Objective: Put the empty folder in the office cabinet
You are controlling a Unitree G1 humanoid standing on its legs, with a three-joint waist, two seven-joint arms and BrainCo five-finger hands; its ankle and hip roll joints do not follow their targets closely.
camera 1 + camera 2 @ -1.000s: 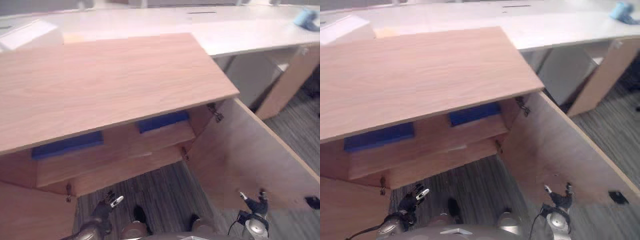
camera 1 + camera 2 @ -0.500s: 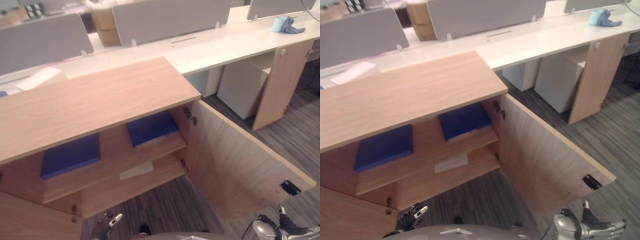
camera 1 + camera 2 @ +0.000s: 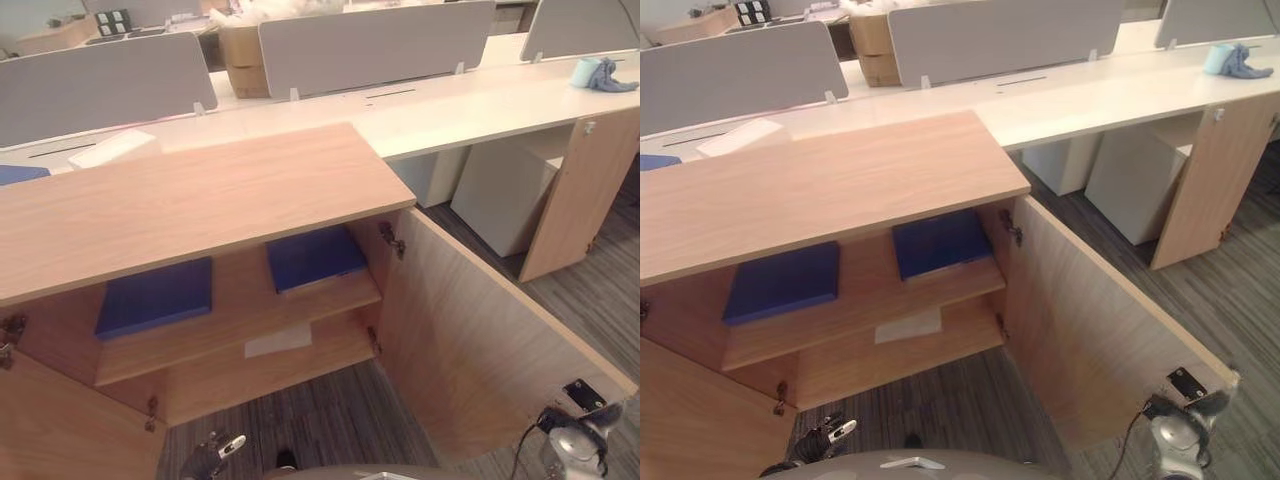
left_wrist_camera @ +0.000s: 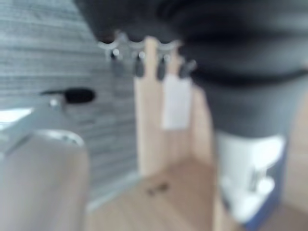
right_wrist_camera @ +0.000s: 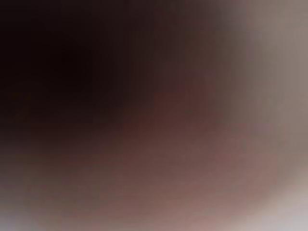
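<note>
While both doors of the wooden office cabinet [image 3: 200, 200] stand wide open, two blue folders lie flat on its upper shelf [image 3: 240, 330], the left folder [image 3: 155, 297] well apart from the right folder [image 3: 315, 257]. A white sheet [image 3: 278, 341] rests on the lower shelf. Behind runs a long white desk [image 3: 450, 100] with grey dividers [image 3: 375, 45]; striped grey carpet [image 3: 320, 420] covers the floor. The left hand [image 3: 215, 455] hangs low, fingers relaxed and empty. The right hand [image 3: 580, 420] is at the right door's edge [image 3: 520, 310]; whether it grips I cannot tell.

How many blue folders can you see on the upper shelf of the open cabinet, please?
2: one blue folder lies on the left part of the upper shelf, the other blue folder on its right part. More could be hidden under the cabinet top.
</note>
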